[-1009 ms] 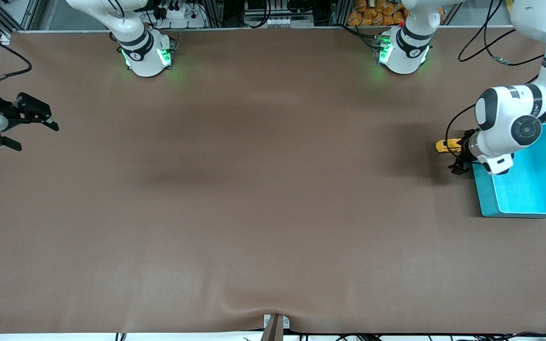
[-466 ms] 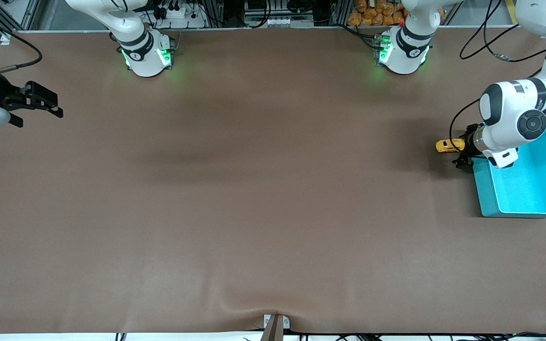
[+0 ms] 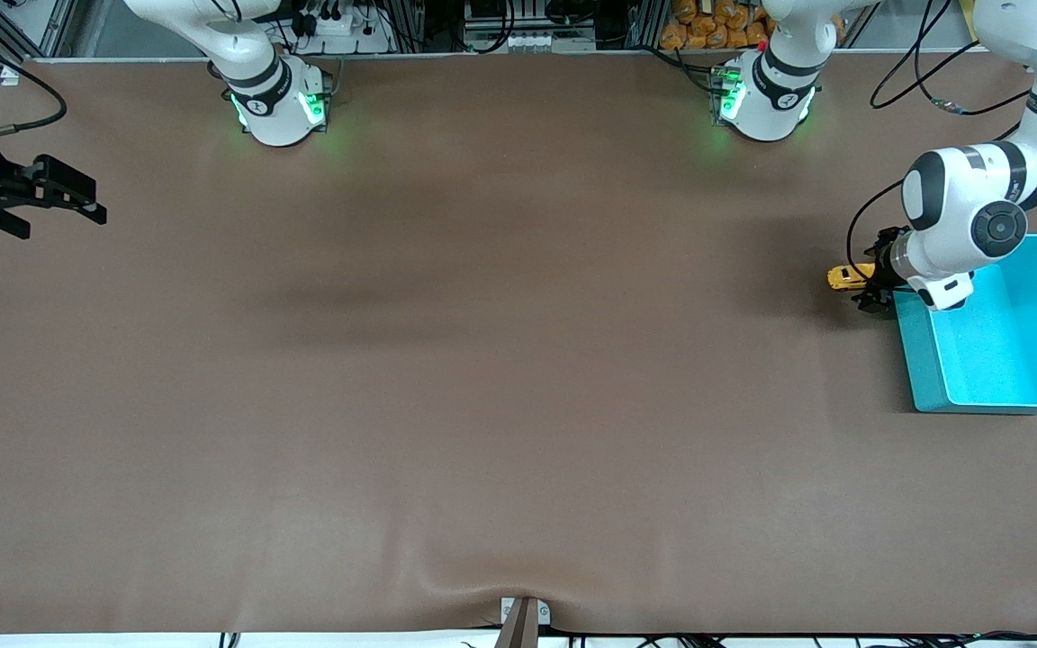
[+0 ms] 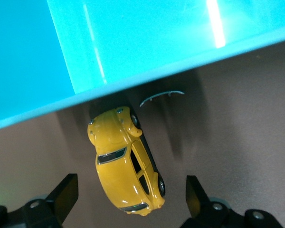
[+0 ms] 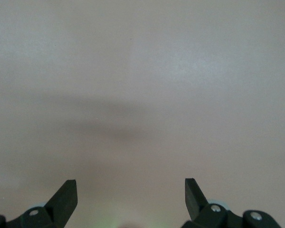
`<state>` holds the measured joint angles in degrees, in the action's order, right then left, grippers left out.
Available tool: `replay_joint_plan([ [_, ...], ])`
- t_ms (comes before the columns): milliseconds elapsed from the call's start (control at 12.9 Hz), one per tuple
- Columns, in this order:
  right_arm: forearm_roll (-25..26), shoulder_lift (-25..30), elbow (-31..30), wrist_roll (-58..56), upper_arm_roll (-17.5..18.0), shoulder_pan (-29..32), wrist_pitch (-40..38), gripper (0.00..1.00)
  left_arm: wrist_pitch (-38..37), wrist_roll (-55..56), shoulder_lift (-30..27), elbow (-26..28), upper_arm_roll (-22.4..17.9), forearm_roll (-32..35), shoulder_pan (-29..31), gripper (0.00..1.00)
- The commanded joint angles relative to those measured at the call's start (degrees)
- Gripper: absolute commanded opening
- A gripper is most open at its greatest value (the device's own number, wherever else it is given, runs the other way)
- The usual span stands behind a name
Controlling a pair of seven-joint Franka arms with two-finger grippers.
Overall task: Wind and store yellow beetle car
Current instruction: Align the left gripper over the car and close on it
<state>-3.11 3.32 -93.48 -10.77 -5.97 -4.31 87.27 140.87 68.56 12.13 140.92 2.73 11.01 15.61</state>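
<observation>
Just beside the turquoise bin [image 3: 996, 360], on the brown table mat [image 3: 500, 378] at the left arm's end, the yellow beetle car [image 4: 126, 164] lies with its nose close to the bin's outer wall. Over it the left gripper [image 4: 128, 192] hangs with fingers [image 4: 66, 194] spread wide either side of the car, touching nothing. Well apart from the bin, at the right arm's end, the right gripper [image 5: 130, 192] waits over bare mat, wide open and holding nothing.
</observation>
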Motion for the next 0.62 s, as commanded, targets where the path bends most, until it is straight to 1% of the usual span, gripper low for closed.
replay_joint_plan([
  [0, 0.6, 0.9, 0.1, 0.7, -0.2, -0.6, 1.6, 1.0, 4.7, 1.7, -1.6, 3.4, 0.0, 1.6, 0.5, 1.0],
  [310, 0.4, 1.4, 0.0, 1.2, -0.2, -0.6, 1.5, 1.0, 6.3, 1.7, -1.5, 3.6, -0.1, 1.6, 2.1, 1.0],
  [388, 0.8, 1.5, 0.1, 1.4, 0.2, -0.7, 1.6, 1.0, 6.3, 1.7, -1.3, 3.6, 0.0, 1.6, 2.1, 0.96],
  [543, 1.1, 1.6, 0.1, 3.0, 0.3, -1.2, 1.8, 1.0, 6.3, 1.7, -1.1, 3.6, 0.0, 1.6, 2.1, 0.81],
])
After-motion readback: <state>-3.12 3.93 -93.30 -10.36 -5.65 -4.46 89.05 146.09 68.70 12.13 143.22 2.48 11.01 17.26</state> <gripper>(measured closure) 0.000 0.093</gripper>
